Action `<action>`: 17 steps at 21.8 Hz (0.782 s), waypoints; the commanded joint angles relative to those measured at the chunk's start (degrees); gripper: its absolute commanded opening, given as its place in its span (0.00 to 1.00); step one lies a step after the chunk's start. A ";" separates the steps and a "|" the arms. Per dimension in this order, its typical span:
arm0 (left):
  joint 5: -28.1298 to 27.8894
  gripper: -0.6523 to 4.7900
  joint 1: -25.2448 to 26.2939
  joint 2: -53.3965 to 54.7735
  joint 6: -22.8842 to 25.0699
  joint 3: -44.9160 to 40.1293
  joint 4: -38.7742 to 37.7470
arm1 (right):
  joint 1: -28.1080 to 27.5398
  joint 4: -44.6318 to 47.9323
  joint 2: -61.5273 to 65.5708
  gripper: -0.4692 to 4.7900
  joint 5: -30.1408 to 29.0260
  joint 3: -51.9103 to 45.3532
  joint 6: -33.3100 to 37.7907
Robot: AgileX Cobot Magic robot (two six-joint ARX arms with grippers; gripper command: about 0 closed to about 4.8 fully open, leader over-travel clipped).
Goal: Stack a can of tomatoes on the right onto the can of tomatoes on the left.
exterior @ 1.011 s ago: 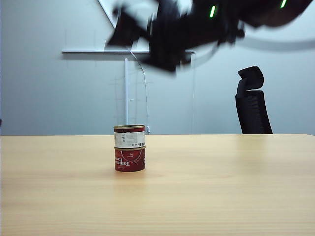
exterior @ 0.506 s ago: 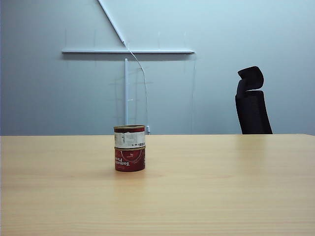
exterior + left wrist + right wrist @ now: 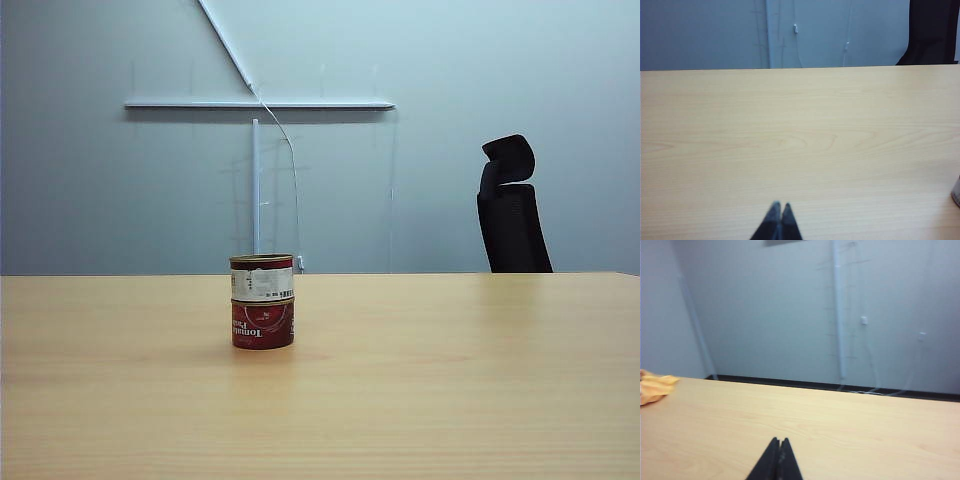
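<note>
Two cans of tomatoes stand stacked on the wooden table (image 3: 450, 380), left of the middle in the exterior view. The upper can (image 3: 262, 278) has a white label band and sits squarely on the red lower can (image 3: 262, 325). Neither gripper shows in the exterior view. In the left wrist view my left gripper (image 3: 781, 205) is shut with nothing in it, over bare table. My right gripper (image 3: 779, 440) is also shut and empty in the right wrist view, above the table and facing the wall. Neither wrist view shows the stack clearly.
A black office chair (image 3: 512, 210) stands behind the table at the right. An orange cloth (image 3: 652, 385) lies on the table at the edge of the right wrist view. A grey sliver (image 3: 956, 192) I cannot identify shows at the left wrist view's edge.
A blurred black arm that crossed the top of the exterior view one second ago has left that view. The stacked cans have stayed in place.
</note>
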 commanded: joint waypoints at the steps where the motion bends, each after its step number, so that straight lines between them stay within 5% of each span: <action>1: 0.20 0.12 0.00 0.09 0.35 0.13 0.70 | 0.00 -1.40 -2.21 0.07 4.37 -0.66 -0.31; 17: 0.17 0.12 0.00 0.09 0.37 0.13 0.70 | 0.09 -7.78 -2.54 0.07 4.63 -0.66 -0.70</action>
